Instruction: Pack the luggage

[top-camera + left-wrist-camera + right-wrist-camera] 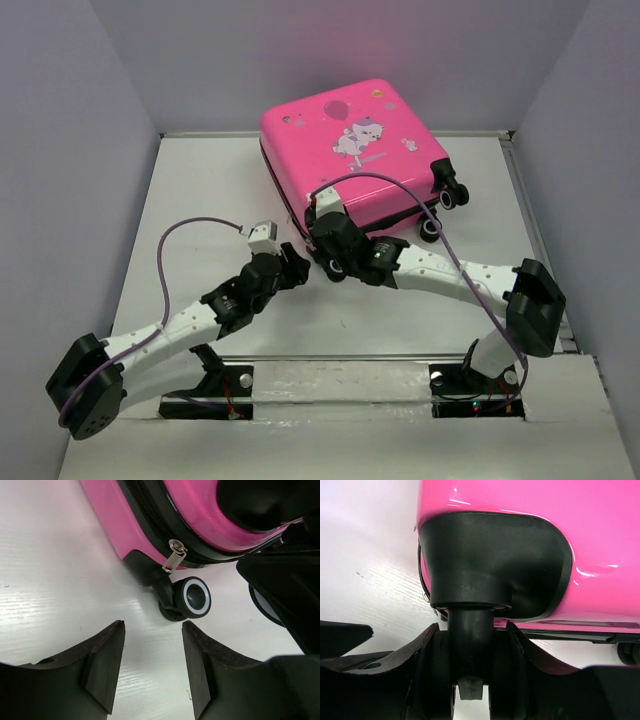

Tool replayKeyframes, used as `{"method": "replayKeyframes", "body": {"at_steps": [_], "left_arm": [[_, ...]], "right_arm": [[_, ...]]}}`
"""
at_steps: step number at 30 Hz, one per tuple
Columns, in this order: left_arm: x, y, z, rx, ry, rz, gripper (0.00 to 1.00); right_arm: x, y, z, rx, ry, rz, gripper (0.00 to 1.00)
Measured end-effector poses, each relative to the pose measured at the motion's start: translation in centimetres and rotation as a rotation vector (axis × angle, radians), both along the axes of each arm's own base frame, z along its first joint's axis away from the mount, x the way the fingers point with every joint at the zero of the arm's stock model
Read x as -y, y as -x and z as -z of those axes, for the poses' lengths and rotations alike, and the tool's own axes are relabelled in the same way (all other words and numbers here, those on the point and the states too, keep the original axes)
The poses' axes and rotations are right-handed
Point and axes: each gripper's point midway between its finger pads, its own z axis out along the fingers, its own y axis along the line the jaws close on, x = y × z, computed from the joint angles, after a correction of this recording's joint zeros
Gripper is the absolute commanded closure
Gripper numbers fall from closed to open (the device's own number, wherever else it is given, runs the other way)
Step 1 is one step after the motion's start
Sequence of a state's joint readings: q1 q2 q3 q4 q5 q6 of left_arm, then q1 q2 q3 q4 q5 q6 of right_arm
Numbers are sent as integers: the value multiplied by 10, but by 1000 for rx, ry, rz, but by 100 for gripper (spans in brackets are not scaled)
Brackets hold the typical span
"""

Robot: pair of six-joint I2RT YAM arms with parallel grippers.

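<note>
Luggage [350, 150] sits zipped shut, lying flat at the far middle of the white table [200, 200]. It's a glossy hot-pink hard shell with a cartoon critter print on top. Right gripper [470, 652] reaches in low, clamped on the black wheel post [470, 625] at the near corner. Left gripper [152, 627] is just beside it, jaws spread with nothing between them, facing a black-and-white wheel [196, 597] and silver zipper pull [174, 560].

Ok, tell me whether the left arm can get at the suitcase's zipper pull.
Probably yes. The open left gripper faces the zipper pull across bare table; only a wheel sits below it. The right gripper, clamped on a wheel stem, crowds in beside it.
</note>
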State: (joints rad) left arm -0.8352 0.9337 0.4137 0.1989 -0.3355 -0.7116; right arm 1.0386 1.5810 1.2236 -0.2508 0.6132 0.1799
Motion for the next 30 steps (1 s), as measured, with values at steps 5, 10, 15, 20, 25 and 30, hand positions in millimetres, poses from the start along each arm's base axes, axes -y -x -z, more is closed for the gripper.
{"method": "replayKeyframes", "body": {"at_steps": [5,10,15,20,25,30], "left_arm": [[14,-14,-2,12,-46,34,42],[30,-31,-14,62,-58,59,46],[46,-46,-18,87,-96,87,56],[51,-52,-3,60,-151,104,82],[54,-52,-2,59,-181,124,94],[52,-51,0,52,-195,116,94]], "right_arm": [[0,-1,1,-8,-1,-11,93],[5,3,-1,-16,-18,-28,93],[9,5,-1,-23,-27,-36,93],[18,7,-1,-19,-28,-40,93],[24,7,-2,-10,-35,-41,93],[26,7,-1,1,-45,-43,93]]}}
